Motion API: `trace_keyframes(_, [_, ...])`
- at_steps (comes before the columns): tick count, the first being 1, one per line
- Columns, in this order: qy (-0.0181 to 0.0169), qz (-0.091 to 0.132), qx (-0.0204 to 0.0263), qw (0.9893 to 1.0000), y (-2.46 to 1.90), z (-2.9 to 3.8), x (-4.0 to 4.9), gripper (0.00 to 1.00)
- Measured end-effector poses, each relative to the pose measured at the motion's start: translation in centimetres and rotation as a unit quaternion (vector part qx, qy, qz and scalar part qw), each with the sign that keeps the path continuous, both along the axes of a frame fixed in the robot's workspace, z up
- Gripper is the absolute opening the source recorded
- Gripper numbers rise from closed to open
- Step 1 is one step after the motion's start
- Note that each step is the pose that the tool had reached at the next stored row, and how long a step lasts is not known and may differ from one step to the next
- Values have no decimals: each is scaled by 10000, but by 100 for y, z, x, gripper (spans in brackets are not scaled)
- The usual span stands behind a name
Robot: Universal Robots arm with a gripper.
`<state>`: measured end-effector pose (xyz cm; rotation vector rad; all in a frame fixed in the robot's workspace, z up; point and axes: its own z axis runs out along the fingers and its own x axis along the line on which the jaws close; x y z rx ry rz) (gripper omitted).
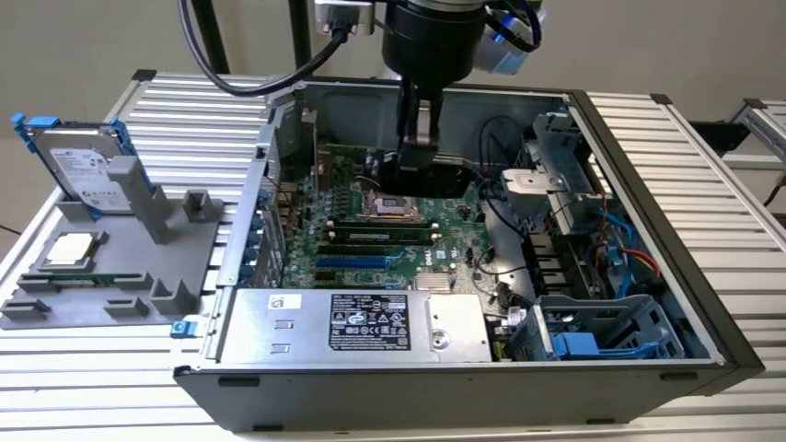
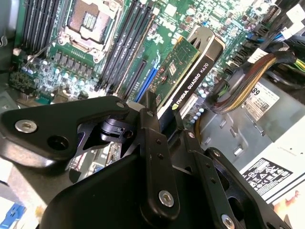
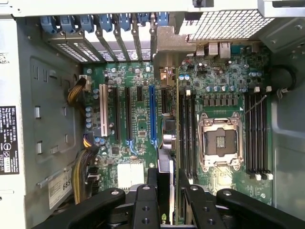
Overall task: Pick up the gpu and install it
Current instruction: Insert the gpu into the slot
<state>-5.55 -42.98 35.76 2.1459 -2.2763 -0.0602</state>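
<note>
Here we have the gpu (image 2: 183, 71) clamped edge-on between the fingers of the gripper (image 2: 164, 117), carried inside the open computer case (image 1: 687, 304) and hanging above the motherboard (image 3: 143, 119), not yet seated in any slot. In the second wrist view the card stands on edge, its black shroud toward one finger and its green board face toward the other, with its far end past the ends of the expansion slots. In the first wrist view we see it as a thin line running from between the fingers toward the rear slot openings, lying between the blue slot (image 3: 152, 114) and the memory slots (image 3: 187, 133), beside rather than over the blue slot. In the exterior view the gripper (image 1: 418, 170) hangs over the upper part of the board, near the empty CPU socket (image 1: 387, 204). To do this step well, we judge that the card's lower edge must be brought parallel to and directly over the chosen slot, with the bracket end lined up to its rear opening, before any downward push. We would keep the card upright so it does not rake the components beside the slot, and press straight down, evenly along its length. We cannot tell from these views how well the bracket end lines up.
</note>
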Motion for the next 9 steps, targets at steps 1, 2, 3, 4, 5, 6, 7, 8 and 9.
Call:
trace_keyframes(1, [0, 0, 0, 10000, 0, -6, 0, 0])
trace_keyframes(2, [0, 0, 0, 10000, 0, -10, -1, 0])
trace_keyframes(3, [0, 0, 0, 10000, 0, -15, -1, 0])
trace_keyframes(4, [0, 0, 0, 10000, 0, -19, -2, 0])
trace_keyframes(5, [0, 0, 0, 10000, 0, -24, -2, 0])
trace_keyframes(6, [0, 0, 1, 10000, 0, -29, -3, 0])
trace_keyframes(7, [0, 0, 0, 10000, 0, -33, -3, 0])
trace_keyframes(8, [0, 0, 0, 10000, 0, -37, -4, 0])
trace_keyframes(9, [0, 0, 0, 10000, 0, -42, -4, 0])
